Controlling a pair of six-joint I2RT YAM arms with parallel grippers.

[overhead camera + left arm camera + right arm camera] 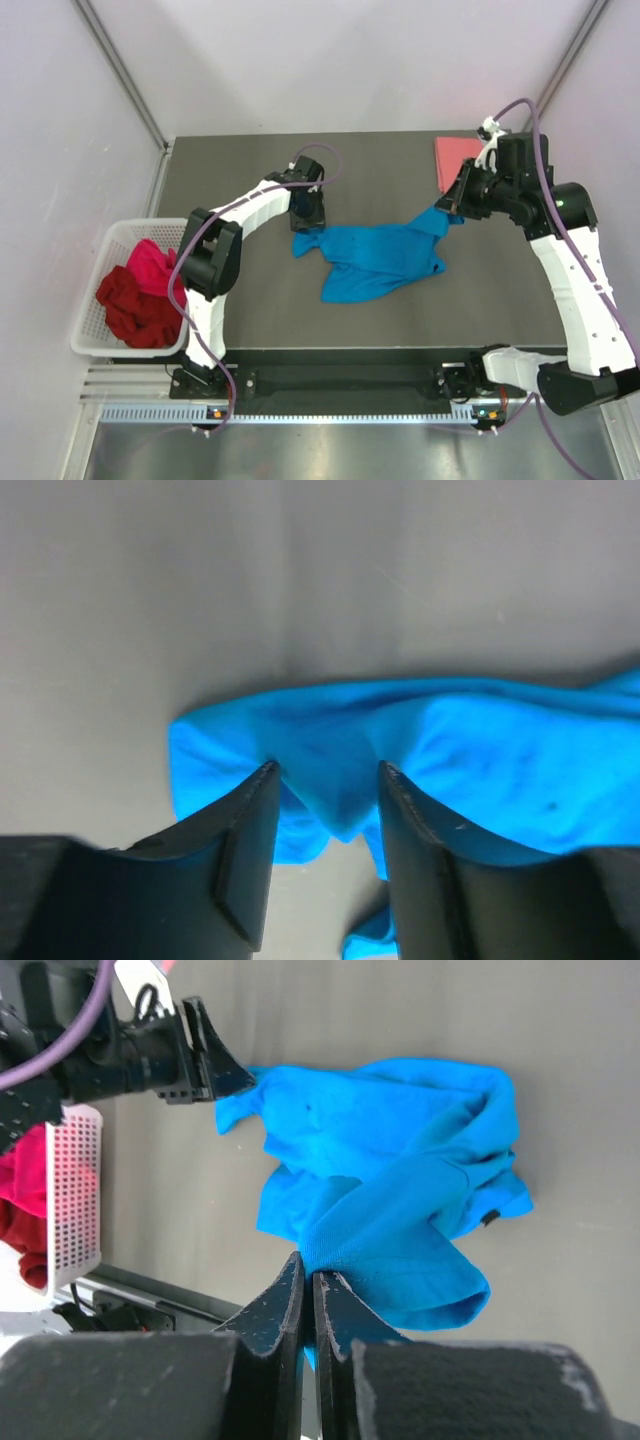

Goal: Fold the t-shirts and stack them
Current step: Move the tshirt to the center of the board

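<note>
**Blue shirt** point(385, 258): lies crumpled mid-worktop point(260, 310), spread left to right, not folded. Its right corner is raised off the surface towards the far right. Its left end rests flat.

**Right arm** point(570, 270): reaches in over the far right of the worktop. The right jaws are closed tight on a bunched edge of the blue shirt; the wrist view shows cloth pinched between the two tips, with the rest of the garment hanging away below.

**Left arm** point(250, 205): extends to the left end of the blue shirt. The left jaws stand apart, tips down on the cloth, one on either side of a small raised fold. The fold sits between them; no clamping is visible.

**Pink shirt** point(456, 160): flat and folded at the far right corner of the worktop, just beside the right arm's wrist, apart from the blue shirt.

**Basket** point(88, 325): stands off the worktop's left edge. It holds the red shirt point(130, 305), heaped loosely, and the magenta shirt point(150, 265), lying on the far side of the heap. Both are unfolded.
</note>
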